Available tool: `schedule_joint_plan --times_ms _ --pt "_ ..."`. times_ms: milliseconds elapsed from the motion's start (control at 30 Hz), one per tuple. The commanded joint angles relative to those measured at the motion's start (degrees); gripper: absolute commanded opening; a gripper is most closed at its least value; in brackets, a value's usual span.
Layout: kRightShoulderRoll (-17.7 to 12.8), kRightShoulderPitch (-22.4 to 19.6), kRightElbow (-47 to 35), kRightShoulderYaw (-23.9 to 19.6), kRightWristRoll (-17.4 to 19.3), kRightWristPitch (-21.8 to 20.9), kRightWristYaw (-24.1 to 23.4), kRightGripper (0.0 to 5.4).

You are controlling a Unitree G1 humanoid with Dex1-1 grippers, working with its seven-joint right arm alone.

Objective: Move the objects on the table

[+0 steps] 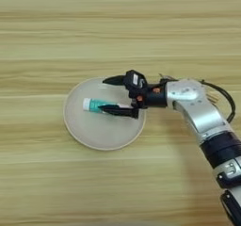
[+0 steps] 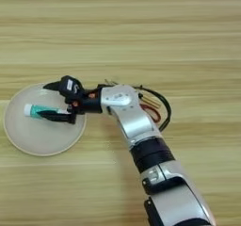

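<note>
A teal-and-white glue stick (image 1: 93,105) lies on its side on the round beige plate (image 1: 94,135), white cap to the left. My right gripper (image 1: 102,94) reaches in from the right over the plate and is open. Its near black finger (image 1: 117,110) lies along the right end of the glue stick (image 2: 35,110), touching or just over it. The far finger (image 1: 113,80) stands apart above the plate's back rim. A thin amber-handled screwdriver (image 2: 151,101) shows partly behind my silver forearm (image 2: 129,117) on the table (image 1: 117,22).
A black cable (image 2: 165,109) loops off the forearm to the right, over the screwdriver and a red piece (image 2: 150,112) beside it. The plate (image 2: 28,145) sits left of centre on the light-wood table.
</note>
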Motion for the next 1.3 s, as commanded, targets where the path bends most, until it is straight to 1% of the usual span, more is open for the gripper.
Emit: schedule_joint_plan --times_ms 33,133,233,367,433,600,767,900,1067,1300 --pt "-2.17 -4.38 -5.03 -4.09 3.41 1.45 -1.38 4.48" --pt "-4.12 -5.48 -5.14 -6.68 4.06 1.56 -2.17 5.01" --pt "-6.96 -6.54 -4.15 -9.68 4.18 0.89 -2.98 5.32" --pt "-10.96 -7.66 -1.01 -12.79 3.89 -0.17 -3.19 5.37" --pt "-12.98 -8.33 2.12 -13.84 3.31 -1.19 -3.4 5.37" --pt "-15.56 -9.55 8.41 -14.63 2.51 -3.44 -3.02 5.37" --pt "-16.75 -10.48 14.43 -14.24 1.69 -5.26 -2.02 5.37" --pt "-17.04 -10.64 17.17 -13.49 0.77 -6.05 -0.55 5.37" --pt "-16.99 -10.96 21.41 -11.82 -2.26 -7.48 -0.75 5.37" --pt "-16.61 -11.71 25.63 -11.11 -3.71 -8.81 -0.37 5.37"
